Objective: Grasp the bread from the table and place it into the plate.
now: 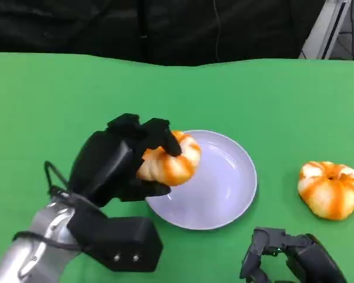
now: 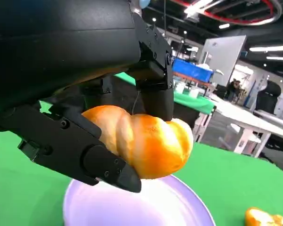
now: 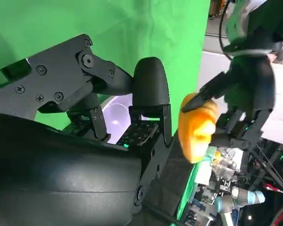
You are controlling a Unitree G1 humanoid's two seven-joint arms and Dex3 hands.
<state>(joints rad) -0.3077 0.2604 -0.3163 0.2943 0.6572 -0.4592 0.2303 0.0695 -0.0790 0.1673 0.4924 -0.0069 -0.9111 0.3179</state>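
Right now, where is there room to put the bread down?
The plate is bare on its middle and right side, between the left hand holding the bread and the second bread. The plate's left rim is crowded.

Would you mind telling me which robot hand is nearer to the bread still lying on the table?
Right. The right robot hand sits just in front of the loose bread; the left robot hand is across the plate.
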